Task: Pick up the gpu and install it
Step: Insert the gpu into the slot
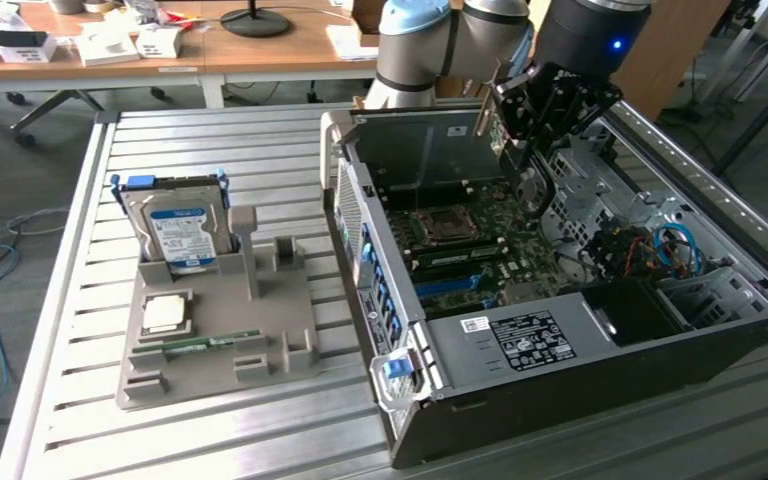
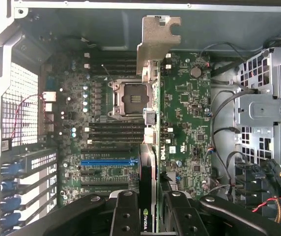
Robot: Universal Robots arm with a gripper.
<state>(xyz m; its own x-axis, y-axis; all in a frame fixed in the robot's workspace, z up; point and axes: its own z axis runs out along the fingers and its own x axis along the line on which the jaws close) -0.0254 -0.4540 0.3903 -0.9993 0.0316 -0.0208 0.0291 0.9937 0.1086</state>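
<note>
My gripper (image 1: 524,125) hangs over the open computer case (image 1: 571,400), near its back end, and is shut on the gpu (image 1: 495,105). In the exterior view the card shows as a black body with a round fan under the black fingers. In the wrist view the gpu (image 2: 150,147) runs edge-on between my fingers (image 2: 126,216), with its silver end bracket (image 2: 157,39) at the far end. It hangs above the motherboard (image 2: 189,108), apart from it, beside the empty processor socket (image 2: 130,98). A blue card slot (image 2: 106,161) lies to one side of the card.
A grey parts holder (image 1: 271,340) stands on the slatted metal table (image 1: 197,130) to the exterior view's left of the case. It carries a hard drive with a blue label (image 1: 177,230), a processor (image 1: 167,313) and a green memory stick (image 1: 204,343). Cables and drive cages (image 1: 664,250) crowd the case's right side.
</note>
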